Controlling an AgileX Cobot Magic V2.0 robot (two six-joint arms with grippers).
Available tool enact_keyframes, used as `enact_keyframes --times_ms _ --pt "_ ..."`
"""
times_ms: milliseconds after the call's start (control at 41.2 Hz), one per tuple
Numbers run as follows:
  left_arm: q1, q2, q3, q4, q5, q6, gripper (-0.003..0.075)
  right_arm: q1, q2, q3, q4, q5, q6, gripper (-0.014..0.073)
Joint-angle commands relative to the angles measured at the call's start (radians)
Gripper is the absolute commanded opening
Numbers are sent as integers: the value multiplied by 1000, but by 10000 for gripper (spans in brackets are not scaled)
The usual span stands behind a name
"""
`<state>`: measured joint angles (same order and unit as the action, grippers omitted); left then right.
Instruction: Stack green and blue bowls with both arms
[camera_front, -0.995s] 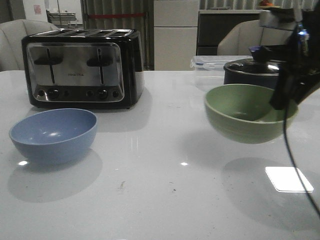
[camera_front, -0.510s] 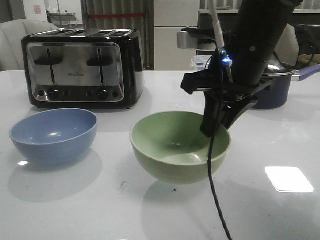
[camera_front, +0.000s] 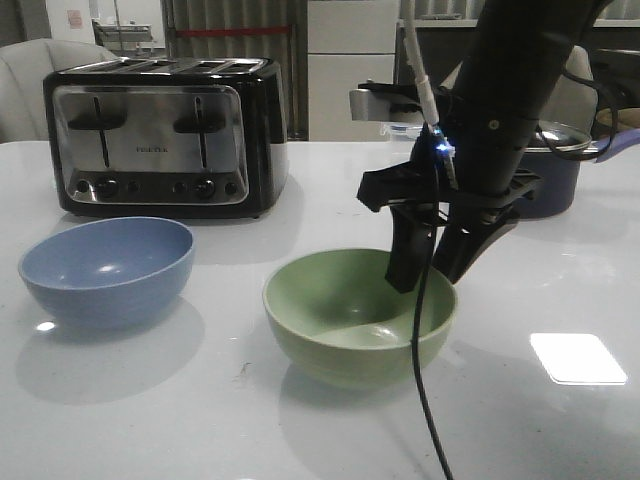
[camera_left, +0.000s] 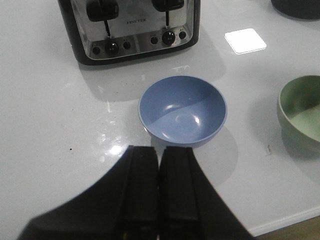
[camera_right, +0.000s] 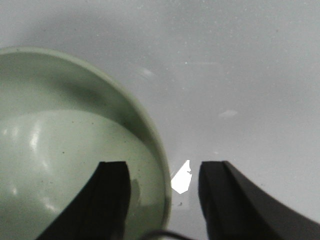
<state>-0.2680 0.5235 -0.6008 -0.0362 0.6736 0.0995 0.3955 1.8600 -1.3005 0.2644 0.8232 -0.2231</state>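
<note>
Lowered since half a second ago, the green bowl (camera_front: 360, 315) now sits on the white bench (camera_front: 300, 420) near its front edge, roughly midway along it, where earlier it hung slightly higher under the right arm, and a second ago it was far off toward the right side. Right end effector (camera_front: 432, 262) stands over the bowl's right rim with its fingers spread, one finger (camera_right: 111, 197) inside the bowl and the other (camera_right: 227, 200) outside it over bare bench, the rim running between them; the right wrist view shows a gap on either side of the rim, so the fingers straddle it rather than pinch it. Blue bowl (camera_front: 106, 268) rests upright on the bench toward the left edge, well apart from the green one and unchanged in place, just in front of a black and chrome toaster (camera_front: 165, 135) that stands toward the rear left corner. Left end effector (camera_left: 159, 195), seen only from its own wrist camera, hovers above the bench just short of the blue bowl (camera_left: 182, 110) with its fingers pressed together and nothing between them. Behind the right arm, toward the rear right corner, a dark navy pot (camera_front: 550, 175) is partly hidden
</note>
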Motion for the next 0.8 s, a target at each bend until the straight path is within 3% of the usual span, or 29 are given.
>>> enact_keyframes --times_ms 0,388,777 --pt "-8 12 -36 -11 -78 -1 93 1 -97 -24 11 -23 -14 499" --pt "-8 12 -36 -11 -78 -1 93 88 -495 189 -46 -77 -59 499" --pt "-8 12 -36 -11 -78 -1 93 89 -932 481 -49 -70 -33 499"
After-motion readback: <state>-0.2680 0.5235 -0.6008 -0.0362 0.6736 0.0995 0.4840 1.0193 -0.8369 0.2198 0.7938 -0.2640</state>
